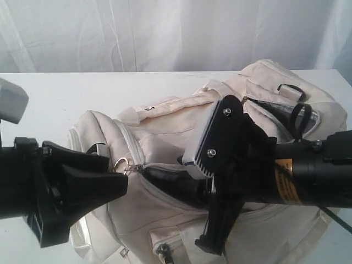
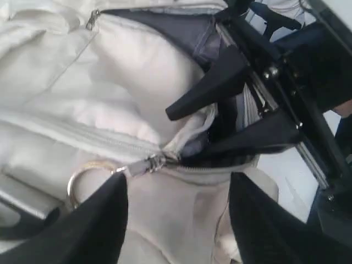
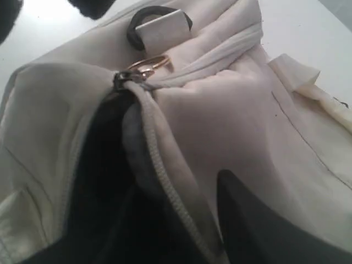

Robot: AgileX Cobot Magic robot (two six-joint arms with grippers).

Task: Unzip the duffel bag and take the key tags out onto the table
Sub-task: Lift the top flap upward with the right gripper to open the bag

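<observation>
The cream duffel bag [image 1: 165, 118] lies on the white table [image 1: 55, 93]. Its top zipper is partly open, showing dark grey lining [image 2: 165, 27]. The zipper slider [image 2: 155, 163] with a gold pull ring [image 2: 82, 176] sits just ahead of my left gripper [image 2: 179, 220], which is open and holds nothing. My right gripper [image 3: 173, 187] is open and straddles the zipper edge [image 3: 165, 181]. One of its fingers [image 3: 247, 214] rests outside on the fabric, the other is inside the dark opening. The key tags are hidden.
A white curtain [image 1: 165, 33] hangs behind the table. A black strap ring [image 1: 289, 88] and an open end pocket [image 1: 275, 115] sit at the bag's far right. A front pocket zipper pull [image 1: 162, 253] lies near the bottom edge. The two grippers [image 1: 118, 184] [image 1: 190, 181] are close together.
</observation>
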